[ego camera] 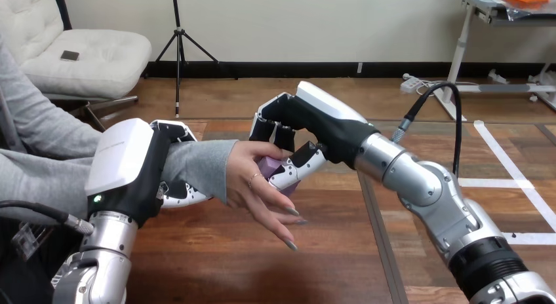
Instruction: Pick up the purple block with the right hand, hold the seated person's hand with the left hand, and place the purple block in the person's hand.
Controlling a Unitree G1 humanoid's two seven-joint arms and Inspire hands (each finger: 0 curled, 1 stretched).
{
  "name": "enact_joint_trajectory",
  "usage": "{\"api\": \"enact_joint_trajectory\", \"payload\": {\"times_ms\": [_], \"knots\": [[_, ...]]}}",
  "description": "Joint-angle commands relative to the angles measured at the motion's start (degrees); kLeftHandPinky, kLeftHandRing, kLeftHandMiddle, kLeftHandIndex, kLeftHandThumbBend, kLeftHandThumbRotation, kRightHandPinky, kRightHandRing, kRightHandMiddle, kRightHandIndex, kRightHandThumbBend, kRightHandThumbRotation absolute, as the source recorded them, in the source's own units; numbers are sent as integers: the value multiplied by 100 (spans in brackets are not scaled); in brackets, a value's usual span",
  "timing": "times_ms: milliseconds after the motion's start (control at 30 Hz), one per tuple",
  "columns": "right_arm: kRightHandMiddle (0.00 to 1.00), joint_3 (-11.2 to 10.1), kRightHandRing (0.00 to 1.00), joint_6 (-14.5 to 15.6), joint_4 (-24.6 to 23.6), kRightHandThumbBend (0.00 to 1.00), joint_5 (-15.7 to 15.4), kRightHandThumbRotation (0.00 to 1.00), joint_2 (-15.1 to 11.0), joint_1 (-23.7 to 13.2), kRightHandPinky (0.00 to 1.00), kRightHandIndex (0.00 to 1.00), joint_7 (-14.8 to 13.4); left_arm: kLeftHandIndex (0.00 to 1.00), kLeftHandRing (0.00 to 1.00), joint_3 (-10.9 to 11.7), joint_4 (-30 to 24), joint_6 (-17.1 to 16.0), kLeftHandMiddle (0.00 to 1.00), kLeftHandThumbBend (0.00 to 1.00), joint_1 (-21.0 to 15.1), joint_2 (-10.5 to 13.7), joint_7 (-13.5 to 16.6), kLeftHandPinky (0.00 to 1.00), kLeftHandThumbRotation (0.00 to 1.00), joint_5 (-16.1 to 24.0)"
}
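The purple block [269, 166] sits between the thumb and fingers of my right hand [308, 130], which is shut on it above the table's middle. The block rests against the palm of the person's hand [259, 186], which reaches in from the left with its fingers hanging down and to the right. My left hand [131, 170] is curled round the person's wrist [197, 168] in its grey sleeve, fingers over the top and thumb underneath. Most of the block is hidden by my thumb and the person's palm.
The wooden table [262, 265] spreads below both arms, with a dark seam [377, 232] running front to back under my right forearm. The person's grey-sleeved arm [46, 179] enters at the left edge.
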Motion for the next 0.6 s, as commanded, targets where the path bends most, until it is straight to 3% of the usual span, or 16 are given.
{"api": "enact_joint_trajectory", "payload": {"times_ms": [0, 267, 500, 567], "knots": [[40, -154, 35, 22, -391, 83, 189, 0, 4, -550, 34, 40, 10, 37, 32, -180, -74, -275, 37, 75, -552, -110, 54, 27, 0, -133], [41, -123, 36, 217, -455, 85, 176, 0, -54, -547, 35, 41, 146, 37, 32, -172, -32, -334, 37, 75, -555, -109, 70, 27, 0, -153], [43, -115, 40, 686, -565, 86, 192, 0, -109, -534, 38, 44, 445, 38, 33, -152, -64, -361, 37, 75, -511, -139, 76, 27, 0, -200], [47, -106, 44, 791, -589, 88, 189, 0, -134, -533, 41, 49, 528, 38, 33, -141, -68, -404, 38, 77, -490, -150, 83, 28, 0, -248]]}}
